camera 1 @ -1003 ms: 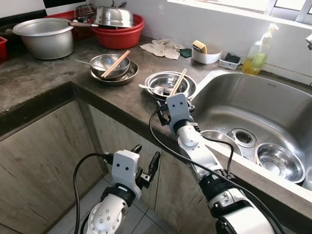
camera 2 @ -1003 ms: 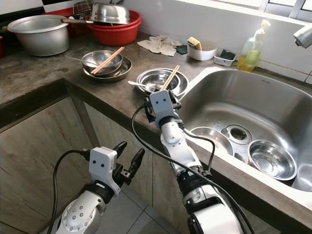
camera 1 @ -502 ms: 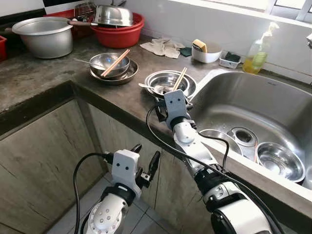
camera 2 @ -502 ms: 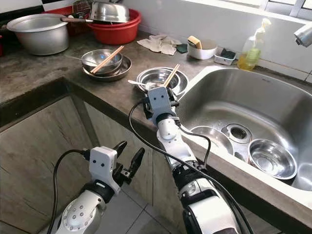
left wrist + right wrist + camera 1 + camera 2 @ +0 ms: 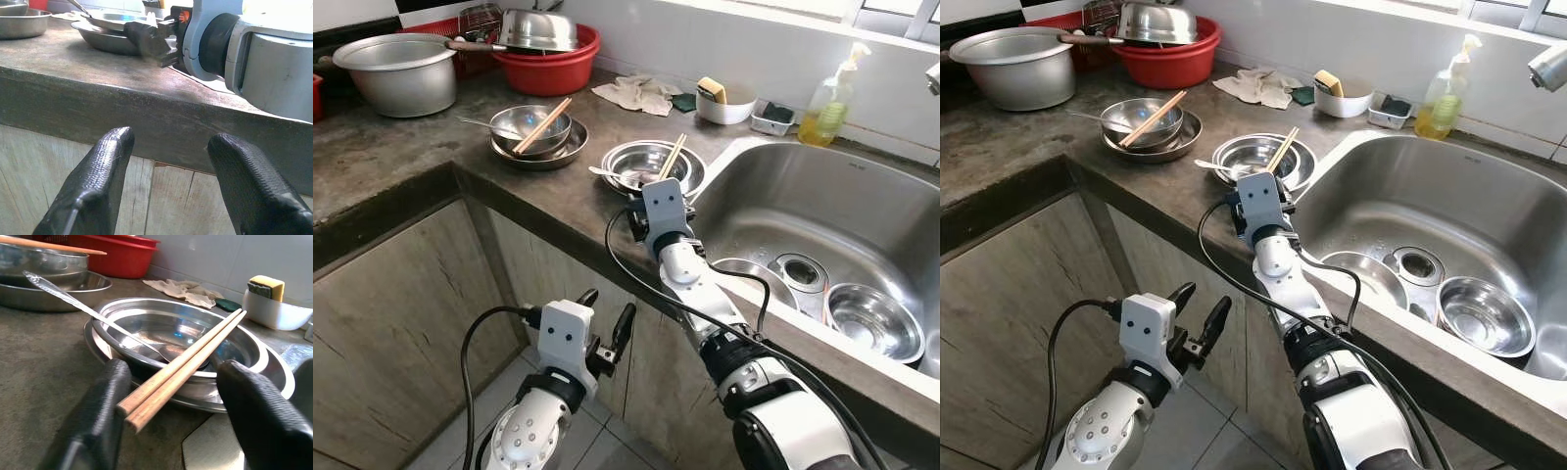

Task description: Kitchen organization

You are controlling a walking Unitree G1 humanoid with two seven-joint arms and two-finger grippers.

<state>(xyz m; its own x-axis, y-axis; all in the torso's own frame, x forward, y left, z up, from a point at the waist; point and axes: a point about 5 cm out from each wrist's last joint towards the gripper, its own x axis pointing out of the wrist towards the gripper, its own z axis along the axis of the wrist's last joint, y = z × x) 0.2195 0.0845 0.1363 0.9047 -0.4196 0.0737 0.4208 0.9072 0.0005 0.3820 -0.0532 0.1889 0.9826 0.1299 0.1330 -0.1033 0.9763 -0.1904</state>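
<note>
A steel bowl (image 5: 181, 335) on a steel plate (image 5: 693, 181) stands on the counter beside the sink. A pair of wooden chopsticks (image 5: 188, 364) and a spoon (image 5: 73, 301) rest across it. My right gripper (image 5: 171, 404) is open just in front of this stack, and the chopsticks' near ends lie between its fingers (image 5: 95, 416) without touching them. My right arm (image 5: 690, 269) reaches over the counter edge. My left gripper (image 5: 607, 315) is open and hangs below the counter, in front of the cabinet.
A second bowl stack with chopsticks (image 5: 533, 132) sits further left. At the back are a large pot (image 5: 399, 73), a red basin (image 5: 553, 61), a cloth (image 5: 641, 95), a sponge bowl (image 5: 724, 106) and a soap bottle (image 5: 832, 103). The sink (image 5: 822, 196) holds steel bowls (image 5: 873, 323).
My right gripper has moved forward over the counter, closer to the bowl and chopsticks. The left arm has stayed still.
</note>
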